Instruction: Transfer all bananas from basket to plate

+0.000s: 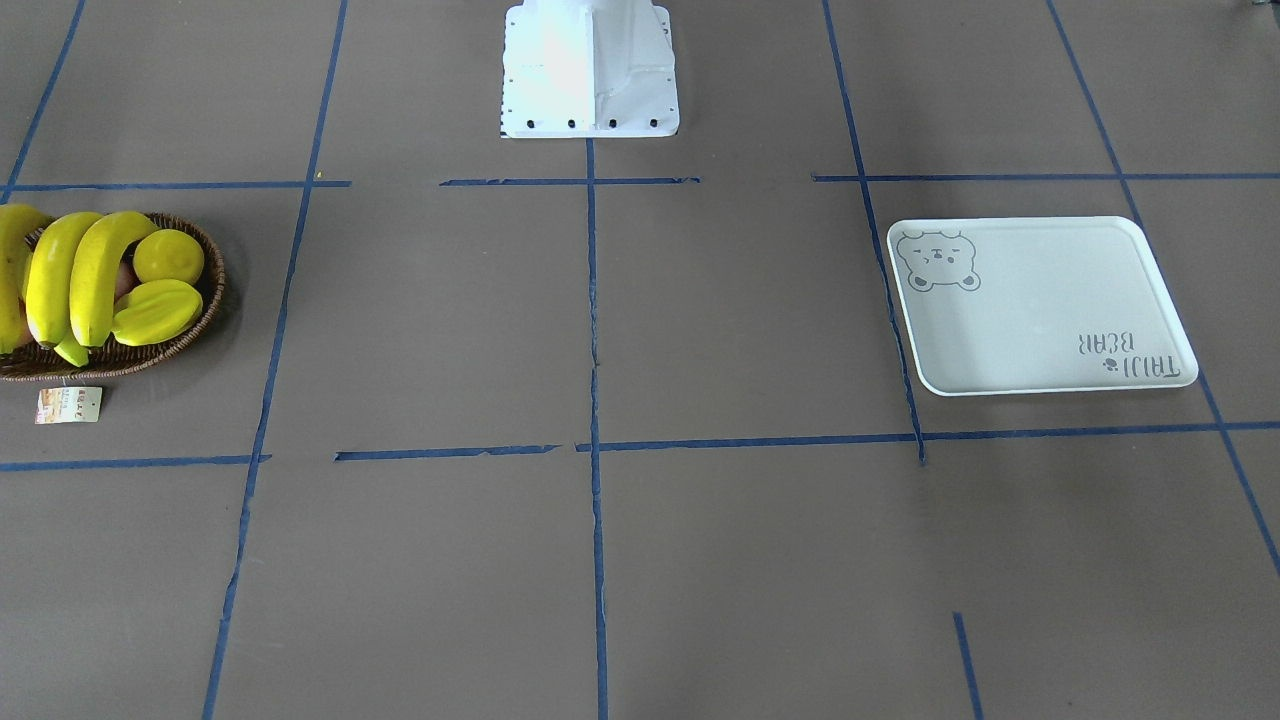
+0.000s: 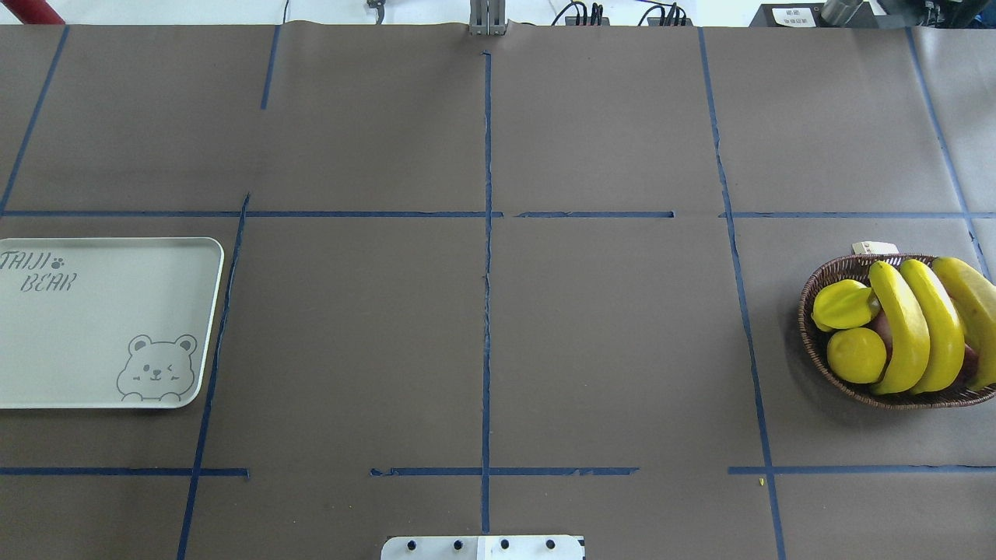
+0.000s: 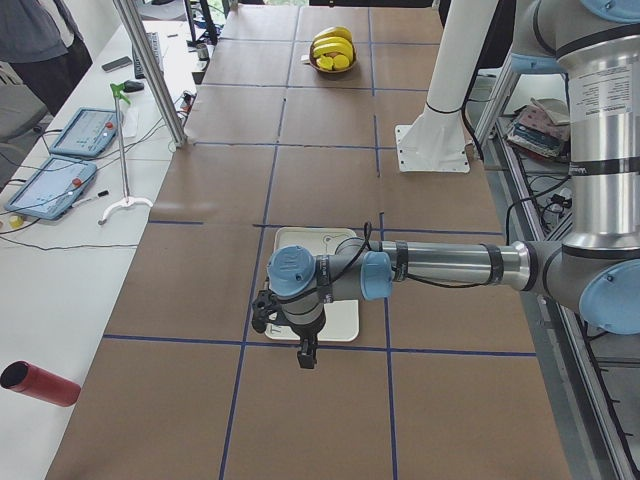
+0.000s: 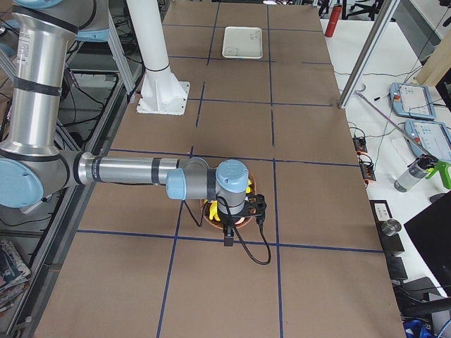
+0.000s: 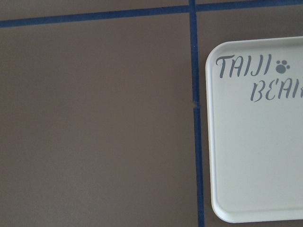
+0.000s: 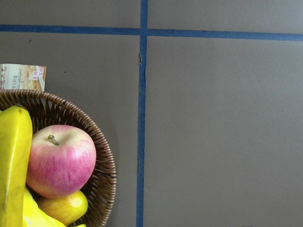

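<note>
Right gripper (image 4: 229,238), its opening impossible to tell, hangs over the basket (image 2: 806,330); first pick pending, needing descent onto one of the bananas (image 2: 906,327) beneath it.

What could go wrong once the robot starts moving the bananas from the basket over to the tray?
1. The bananas lie packed side by side against a starfruit, a round yellow fruit and an apple, so a grab might catch or tip out the wrong fruit.
2. The basket and the tray sit at opposite ends of the table, so the long carry gives a glossy banana chances to slip.
</note>
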Tool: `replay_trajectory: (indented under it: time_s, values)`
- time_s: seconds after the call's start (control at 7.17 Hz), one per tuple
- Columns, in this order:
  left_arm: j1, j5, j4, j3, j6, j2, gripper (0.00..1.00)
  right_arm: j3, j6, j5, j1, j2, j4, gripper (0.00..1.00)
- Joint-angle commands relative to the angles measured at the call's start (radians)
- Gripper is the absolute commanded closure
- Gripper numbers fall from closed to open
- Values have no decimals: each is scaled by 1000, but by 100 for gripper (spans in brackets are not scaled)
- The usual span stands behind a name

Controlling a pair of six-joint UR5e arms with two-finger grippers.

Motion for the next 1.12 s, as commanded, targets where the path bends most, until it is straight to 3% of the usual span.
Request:
replay_trajectory:
  time_s: [0.0, 0.28, 0.56, 0.98]
  values:
    - [2, 0, 3, -5, -2, 1, 0, 1, 0, 2, -8, 6, 0, 0]
    - [2, 0, 0, -2, 0, -1, 0, 44, 27, 0, -74, 35, 41, 0]
    - [2, -2, 0, -2, -3, -1, 0, 112, 188, -5, -184, 67, 75, 0]
    - [2, -3, 0, -2, -6, -1, 0, 107, 184, -12, -286, 31, 90, 0]
